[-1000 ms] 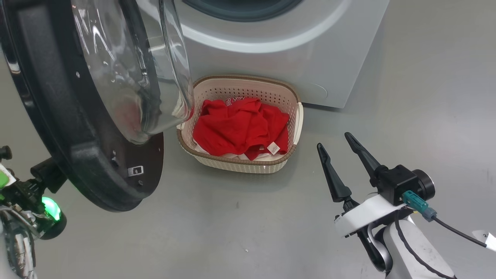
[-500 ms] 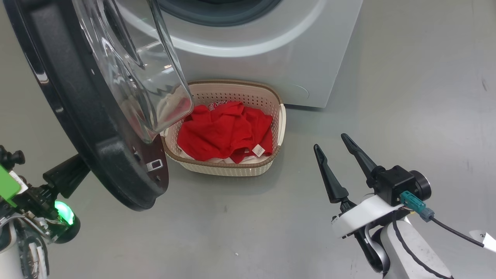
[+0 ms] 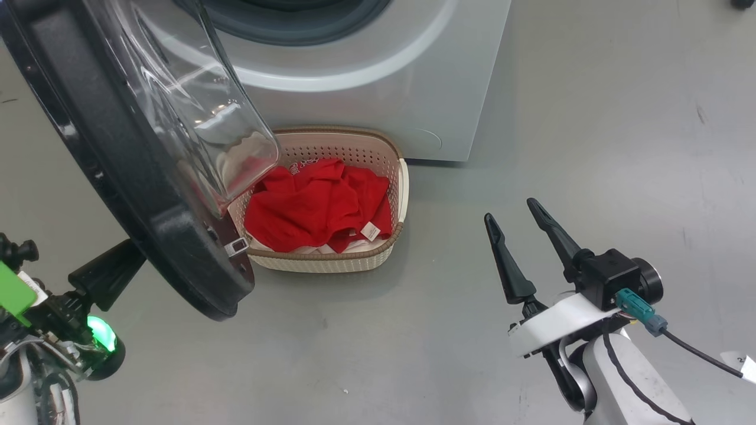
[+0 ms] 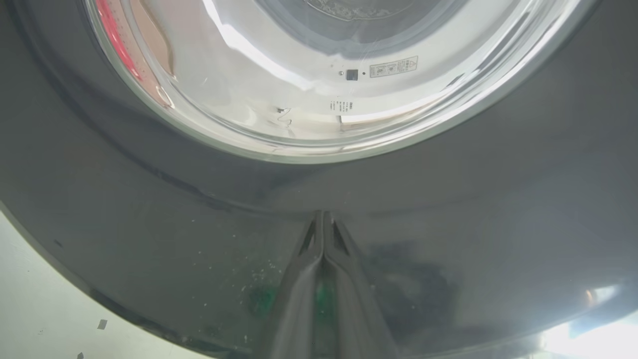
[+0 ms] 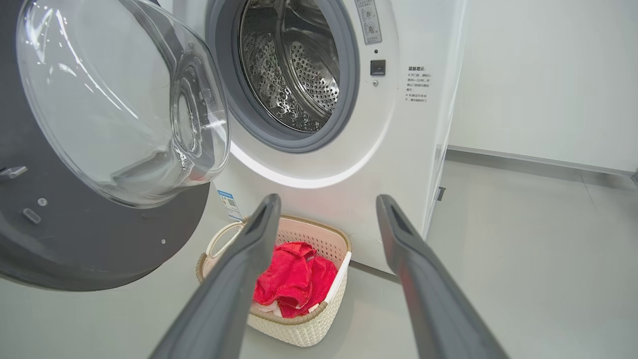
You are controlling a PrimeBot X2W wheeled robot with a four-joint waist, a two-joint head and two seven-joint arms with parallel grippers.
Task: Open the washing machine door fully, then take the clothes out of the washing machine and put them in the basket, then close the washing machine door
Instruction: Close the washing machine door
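Note:
The washing machine door [image 3: 112, 153] stands partly open, its glass bowl hanging over the left part of the basket [image 3: 331, 261]. The red clothes [image 3: 313, 206] lie in the basket in front of the white washing machine [image 3: 366, 88]. The steel drum [image 5: 294, 65] shows no fabric. My left gripper [image 4: 323, 215] is shut, its tips against the door's black outer rim [image 4: 448, 209]; one of its fingers [image 3: 109, 271] shows behind the door's lower edge. My right gripper [image 3: 511, 211] stands open and holds nothing, over the floor to the right of the basket.
Grey floor [image 3: 590, 118] spreads to the right of the machine and in front of the basket. A white wall [image 5: 548, 75] runs behind the machine's right side. The door's latch tab [image 3: 236, 247] sits close to the basket's left rim.
The head camera has shifted. The door has swung towards the machine, its glass bowl now covering more of the basket's left side, with my left gripper following it. The right gripper has moved a little.

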